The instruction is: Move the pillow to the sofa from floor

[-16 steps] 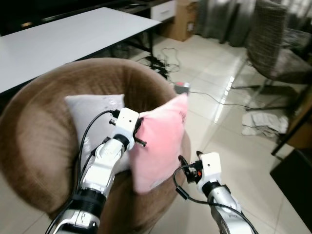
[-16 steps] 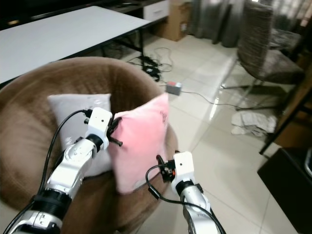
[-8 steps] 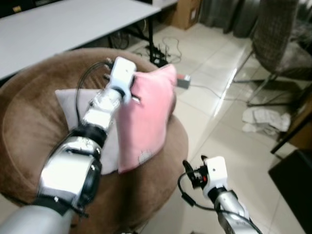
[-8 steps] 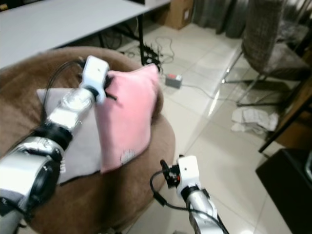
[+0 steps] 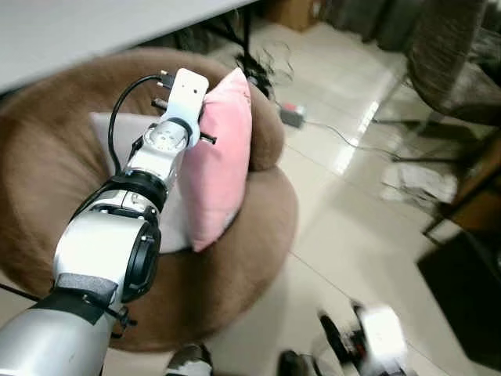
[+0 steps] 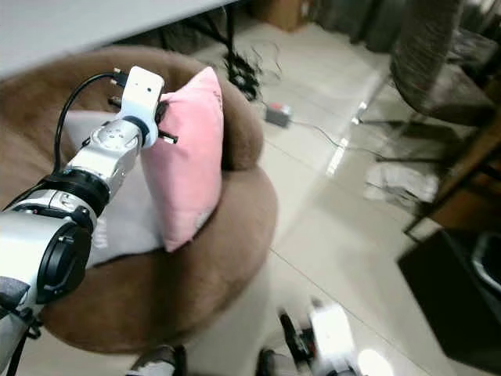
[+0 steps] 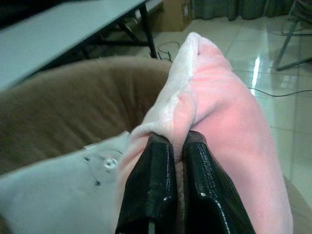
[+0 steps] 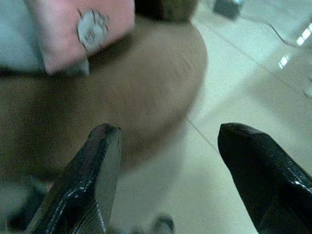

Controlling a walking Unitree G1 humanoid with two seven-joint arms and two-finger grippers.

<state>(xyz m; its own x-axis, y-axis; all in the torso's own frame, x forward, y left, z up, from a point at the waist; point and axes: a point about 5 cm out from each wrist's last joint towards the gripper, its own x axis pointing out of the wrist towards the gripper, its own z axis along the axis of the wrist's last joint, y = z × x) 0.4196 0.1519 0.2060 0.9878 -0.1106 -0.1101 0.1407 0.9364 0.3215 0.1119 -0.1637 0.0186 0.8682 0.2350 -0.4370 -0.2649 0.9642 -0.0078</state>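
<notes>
Pillow (image 5: 221, 157), pink, held upright over the round brown sofa (image 5: 235, 258), near the sofa's back rim and beside a grey cushion (image 5: 117, 149). Left wrist view: the left gripper (image 7: 174, 146) fingers (image 7: 155, 165) are clenched on a fold of the pillow's edge. Right wrist view: the right gripper (image 8: 168, 161), fingers spread and holding nothing, hangs low by the sofa's front edge above the tiled floor (image 8: 234, 73).

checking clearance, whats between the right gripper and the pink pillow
In the right wrist view, only the brown sofa's seat lies between the open right gripper and the pink pillow, which the left gripper holds.
</notes>
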